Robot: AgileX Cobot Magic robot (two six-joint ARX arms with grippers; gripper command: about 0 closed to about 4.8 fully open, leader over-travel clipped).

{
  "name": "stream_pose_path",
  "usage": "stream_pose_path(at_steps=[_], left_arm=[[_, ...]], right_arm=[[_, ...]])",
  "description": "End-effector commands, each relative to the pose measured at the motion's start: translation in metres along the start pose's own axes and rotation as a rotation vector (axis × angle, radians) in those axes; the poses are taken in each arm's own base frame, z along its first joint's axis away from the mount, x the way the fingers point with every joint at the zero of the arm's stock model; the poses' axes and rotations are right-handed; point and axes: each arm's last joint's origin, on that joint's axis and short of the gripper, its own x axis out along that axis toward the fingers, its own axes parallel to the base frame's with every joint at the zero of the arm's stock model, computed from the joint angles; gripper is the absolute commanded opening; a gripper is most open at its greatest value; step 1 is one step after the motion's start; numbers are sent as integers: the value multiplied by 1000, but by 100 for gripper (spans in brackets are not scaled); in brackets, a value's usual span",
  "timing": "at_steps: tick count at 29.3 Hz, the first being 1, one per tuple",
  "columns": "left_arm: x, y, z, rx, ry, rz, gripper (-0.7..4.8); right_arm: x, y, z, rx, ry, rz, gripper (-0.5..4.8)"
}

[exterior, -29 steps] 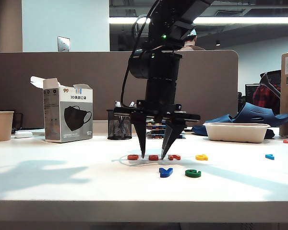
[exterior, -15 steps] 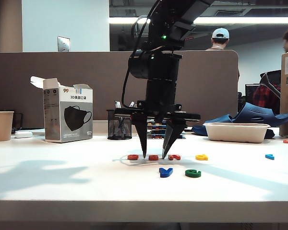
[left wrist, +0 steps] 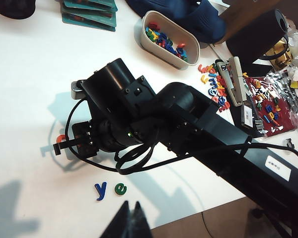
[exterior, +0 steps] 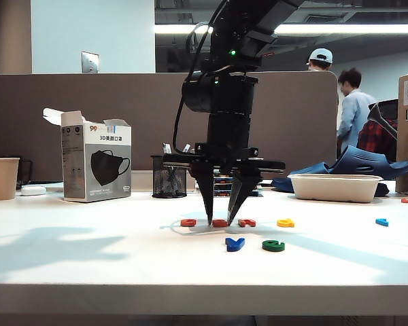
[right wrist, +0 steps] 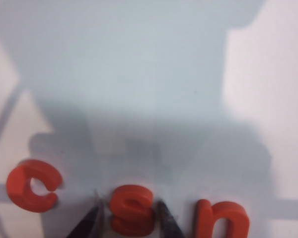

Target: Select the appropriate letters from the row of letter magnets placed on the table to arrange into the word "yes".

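The right tool (exterior: 219, 220) stands tip-down on the white desk (exterior: 88, 258), its two dark fingers apart and straddling the red-orange s (right wrist: 131, 209) in the far row of letter magnets — the letter lies directly between the tips, with narrow gaps visible on either side in the right wrist view, so no clamp can yet be read. The s has a red-orange c (right wrist: 32, 184) on one flank and a red-orange n (right wrist: 223, 218) on the other, both just beside it; the fingers close along the line of the row, and the s sits upright to the wrist camera with its long axis across that closing line, which looks like a favourable bite on its narrow width. Nearer the front edge, the dark blue y (exterior: 234, 243) and dark green e (exterior: 273, 245) lie side by side, with bare desk to the right of the e where the last letter would seem to belong. A yellow letter (exterior: 285, 222) and a light blue letter (exterior: 381, 221) sit further along to the right. The left tool (left wrist: 131, 220) hangs high and well clear, fingers together — the right arm is plainly the nearer one for this pick.
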Motion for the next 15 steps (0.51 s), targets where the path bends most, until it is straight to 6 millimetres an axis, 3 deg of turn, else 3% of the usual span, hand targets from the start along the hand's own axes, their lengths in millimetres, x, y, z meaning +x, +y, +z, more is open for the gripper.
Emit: stream_pose_path(at_steps=[1,3,15], left_arm=[[-2,-1,1,8,-18,-10,-5],[-2,-1,1,8,-18,-10,-5],[-2,-1,1,8,-18,-10,-5]], right_arm=[[0,1,0,-2,-3,2,124],[0,1,0,-2,-5,2,103],[-1,2,2,-3,-24,11,103]])
